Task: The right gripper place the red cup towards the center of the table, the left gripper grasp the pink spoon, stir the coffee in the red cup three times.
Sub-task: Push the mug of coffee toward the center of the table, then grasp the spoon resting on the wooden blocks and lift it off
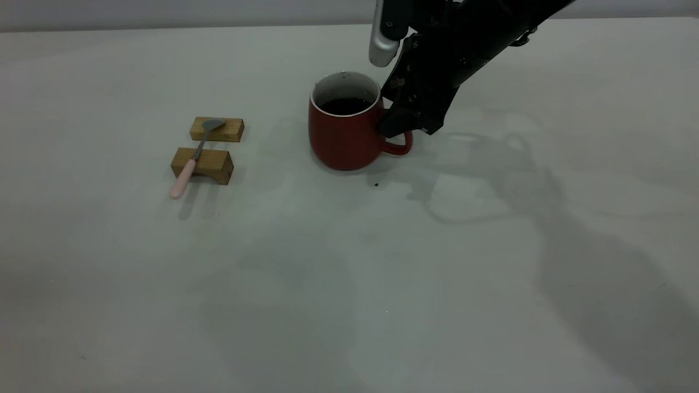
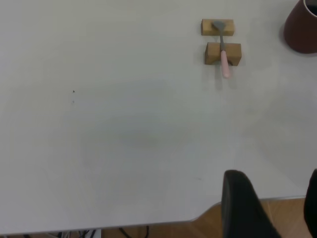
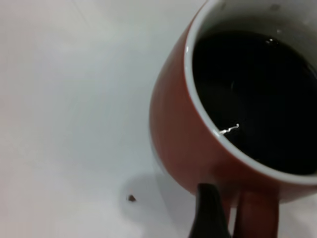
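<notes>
The rounded dark-red ceramic cup of black coffee stands near the middle of the pale grey desk. The black right gripper has its fingers closing on the loop handle at the cup's 3 o'clock, probably to keep it level. At 9 o'clock, the pink-handled metal spoon bridges two small wooden blocks, raised for easy pinching. The black left gripper hangs parked at the desk's edge, fingers spread.

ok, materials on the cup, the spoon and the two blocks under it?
Red cup: looks like glazed ceramic, glossy red outside, white inside and rim.
Pink spoon: dull grey bowl and neck, probably metal; matte pale pink handle, plastic or silicone, can't tell which.
Blocks: likely bare wood, tan with visible grain.
</notes>
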You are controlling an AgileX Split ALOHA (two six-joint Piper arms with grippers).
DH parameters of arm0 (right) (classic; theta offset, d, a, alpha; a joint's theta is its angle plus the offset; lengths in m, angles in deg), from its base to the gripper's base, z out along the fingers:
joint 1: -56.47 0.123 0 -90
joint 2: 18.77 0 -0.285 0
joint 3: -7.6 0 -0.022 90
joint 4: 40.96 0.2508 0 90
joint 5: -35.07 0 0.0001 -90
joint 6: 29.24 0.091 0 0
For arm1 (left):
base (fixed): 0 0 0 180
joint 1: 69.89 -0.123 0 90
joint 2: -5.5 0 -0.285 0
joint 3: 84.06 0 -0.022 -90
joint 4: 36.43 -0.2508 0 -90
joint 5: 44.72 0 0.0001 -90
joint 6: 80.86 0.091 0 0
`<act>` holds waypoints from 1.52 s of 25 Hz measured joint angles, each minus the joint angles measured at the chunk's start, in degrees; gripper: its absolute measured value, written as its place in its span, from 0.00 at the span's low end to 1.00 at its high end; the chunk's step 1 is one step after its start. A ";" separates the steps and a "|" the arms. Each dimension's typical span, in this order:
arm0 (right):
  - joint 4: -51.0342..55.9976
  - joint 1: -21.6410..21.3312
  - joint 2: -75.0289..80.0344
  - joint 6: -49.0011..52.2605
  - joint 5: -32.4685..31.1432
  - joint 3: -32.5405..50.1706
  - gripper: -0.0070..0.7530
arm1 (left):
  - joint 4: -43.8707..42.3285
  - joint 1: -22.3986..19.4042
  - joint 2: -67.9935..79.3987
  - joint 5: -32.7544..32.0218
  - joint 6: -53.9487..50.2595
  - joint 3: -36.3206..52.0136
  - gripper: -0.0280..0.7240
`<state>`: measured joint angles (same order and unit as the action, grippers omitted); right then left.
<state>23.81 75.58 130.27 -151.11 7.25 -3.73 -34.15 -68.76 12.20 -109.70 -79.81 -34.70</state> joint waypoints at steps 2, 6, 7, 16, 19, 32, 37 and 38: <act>-0.80 -0.14 -0.26 1.74 -0.67 0.00 0.77 | 0.00 0.00 0.00 0.00 0.00 0.00 0.55; -6.56 -1.27 -3.49 11.59 -6.82 0.00 0.76 | 0.00 0.00 0.00 0.00 0.00 0.00 0.55; -8.28 -1.64 -5.16 15.29 -9.60 0.00 0.76 | 0.00 0.00 0.00 0.00 0.00 0.00 0.55; -27.67 -4.99 -25.08 85.11 -38.86 0.00 0.61 | 0.00 0.00 0.00 0.00 0.00 0.00 0.55; -41.44 -5.32 -31.81 103.16 -40.41 1.23 0.58 | 0.00 0.00 0.00 0.00 0.00 0.00 0.55; -63.28 -6.49 -73.37 123.37 -41.59 41.14 0.57 | 0.00 0.00 0.00 0.00 0.00 0.00 0.55; -65.40 -6.49 -92.94 126.39 -40.31 54.16 0.57 | 0.00 0.00 0.00 0.00 0.00 0.00 0.55; -65.80 -6.49 -96.55 126.69 -39.88 55.90 0.57 | 0.00 0.00 0.00 0.00 0.00 0.00 0.55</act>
<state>-41.99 69.09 33.72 -24.42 -32.62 52.17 -34.15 -68.76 12.20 -109.70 -79.81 -34.70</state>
